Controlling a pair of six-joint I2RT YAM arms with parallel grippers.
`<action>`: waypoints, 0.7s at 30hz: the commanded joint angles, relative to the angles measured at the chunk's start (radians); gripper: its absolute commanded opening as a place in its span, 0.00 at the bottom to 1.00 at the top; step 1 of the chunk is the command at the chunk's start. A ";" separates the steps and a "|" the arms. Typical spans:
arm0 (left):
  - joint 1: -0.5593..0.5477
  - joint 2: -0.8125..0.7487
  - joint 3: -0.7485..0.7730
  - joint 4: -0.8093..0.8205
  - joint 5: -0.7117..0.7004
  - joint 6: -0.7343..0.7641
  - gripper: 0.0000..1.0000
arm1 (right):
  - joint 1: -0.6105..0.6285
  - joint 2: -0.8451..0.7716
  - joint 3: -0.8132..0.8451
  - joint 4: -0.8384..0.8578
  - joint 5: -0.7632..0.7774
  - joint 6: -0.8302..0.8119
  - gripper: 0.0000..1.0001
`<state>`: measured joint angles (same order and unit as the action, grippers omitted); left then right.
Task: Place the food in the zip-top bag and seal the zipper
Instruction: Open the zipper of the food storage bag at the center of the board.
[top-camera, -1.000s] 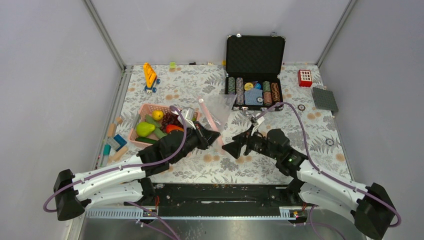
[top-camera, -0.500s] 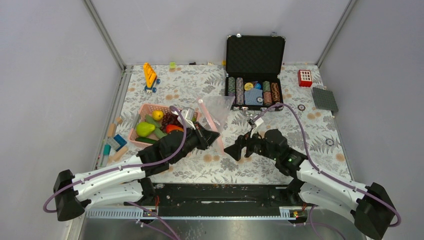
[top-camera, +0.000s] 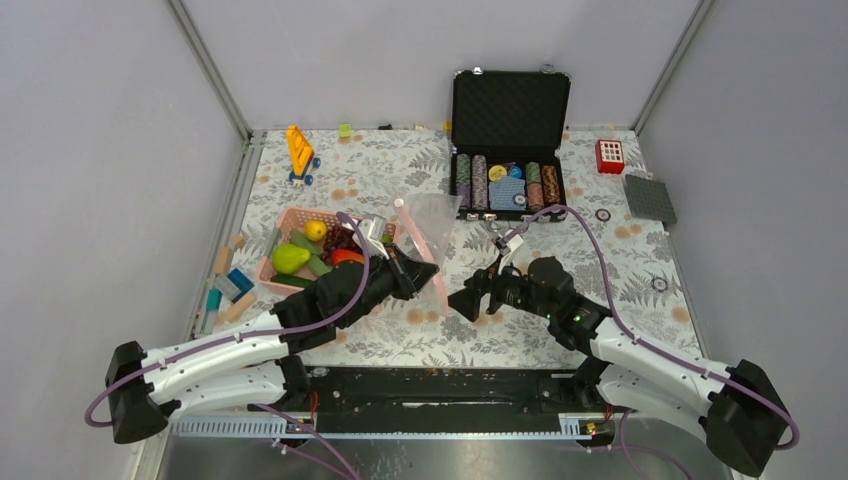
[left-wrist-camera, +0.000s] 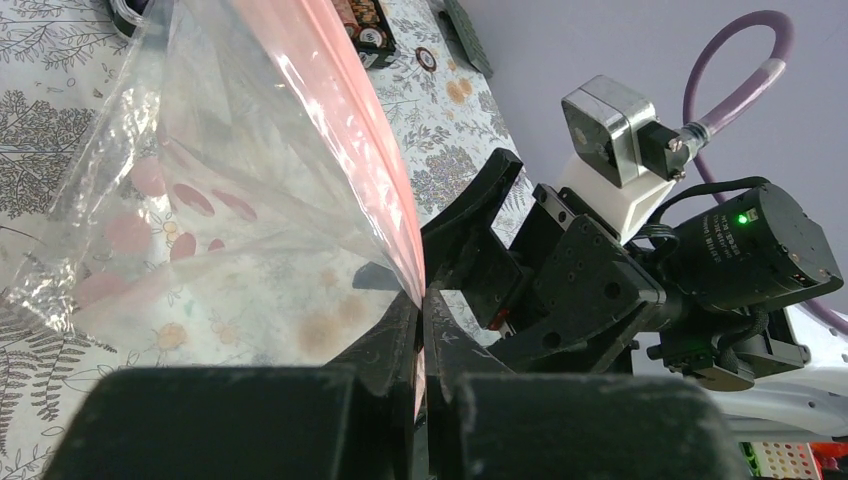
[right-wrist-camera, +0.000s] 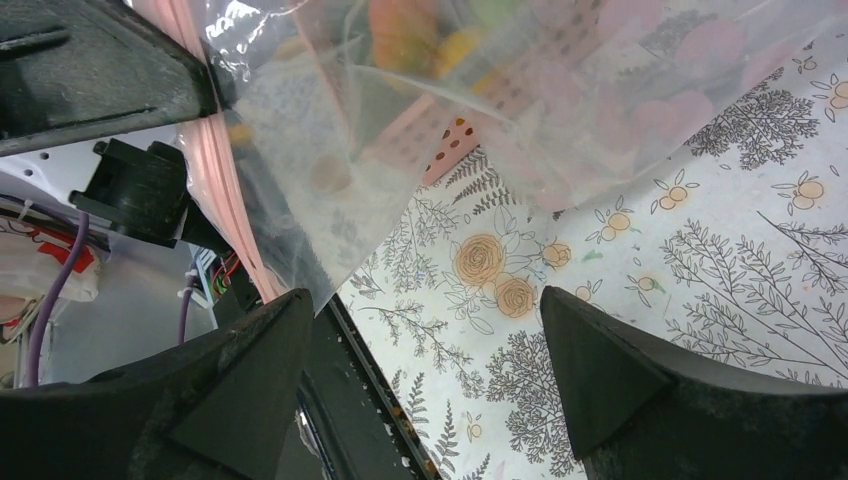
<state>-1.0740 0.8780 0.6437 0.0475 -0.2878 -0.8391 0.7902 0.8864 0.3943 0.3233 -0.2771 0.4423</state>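
Observation:
The clear zip-top bag (top-camera: 434, 214) is lifted off the table, empty, with its pink zipper (top-camera: 425, 245) running along its near-left edge. My left gripper (top-camera: 428, 272) is shut on that zipper (left-wrist-camera: 385, 190), the strip pinched between its fingertips (left-wrist-camera: 400, 330). My right gripper (top-camera: 462, 301) is open just right of the bag's lower corner, nothing between its fingers (right-wrist-camera: 255, 365); the bag (right-wrist-camera: 450, 110) hangs above them. The food (top-camera: 312, 250) lies in the pink basket (top-camera: 288, 217): a green fruit (top-camera: 289, 258), yellow citrus (top-camera: 315, 230), dark grapes (top-camera: 337, 241) and a red-orange piece (top-camera: 347, 256).
An open black case (top-camera: 510, 105) with poker chips stands at the back. A yellow toy (top-camera: 300, 151), a red block (top-camera: 609, 156) and a grey plate (top-camera: 649, 198) lie around it. Wooden blocks (top-camera: 225, 285) sit by the left wall.
My right gripper has edged slightly nearer the bag's lower corner, still open. The left gripper keeps its hold on the zipper in the same place.

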 joint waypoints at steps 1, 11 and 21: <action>0.003 -0.011 -0.007 0.058 0.015 0.004 0.00 | 0.007 -0.033 0.008 0.064 -0.053 0.019 0.92; 0.010 -0.017 -0.060 0.214 0.206 0.138 0.00 | 0.006 -0.080 -0.024 0.127 -0.146 0.046 0.88; 0.067 0.044 -0.129 0.453 0.570 0.230 0.00 | 0.007 -0.116 -0.030 0.084 -0.144 0.059 0.87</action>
<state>-1.0355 0.8986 0.5430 0.3141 0.0738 -0.6582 0.7902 0.8284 0.3664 0.4294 -0.4400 0.5018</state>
